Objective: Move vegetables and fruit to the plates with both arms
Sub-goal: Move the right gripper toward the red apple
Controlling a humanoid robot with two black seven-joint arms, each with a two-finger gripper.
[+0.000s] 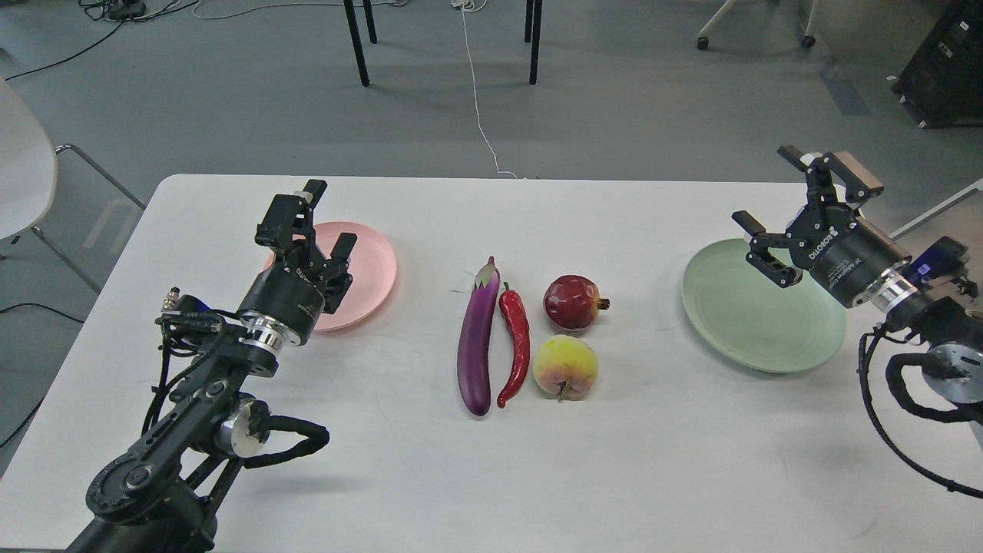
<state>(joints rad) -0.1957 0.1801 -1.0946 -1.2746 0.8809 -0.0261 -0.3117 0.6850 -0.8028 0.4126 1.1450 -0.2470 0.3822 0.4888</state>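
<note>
A purple eggplant [476,342] and a red chili [516,344] lie side by side at the table's middle. A dark red pomegranate [573,302] sits to their right, with a yellow-pink peach [565,366] just in front of it. My left gripper [322,219] is open and empty over the pale pink plate [372,265]. My right gripper [772,192] is open and empty above the far right part of the pale green plate [749,315]. Both plates hold nothing.
The white table [491,461] ends at its far edge just beyond the plates. A white chair [23,169] stands off the table's left side. Black table legs [357,42] and floor cables lie beyond.
</note>
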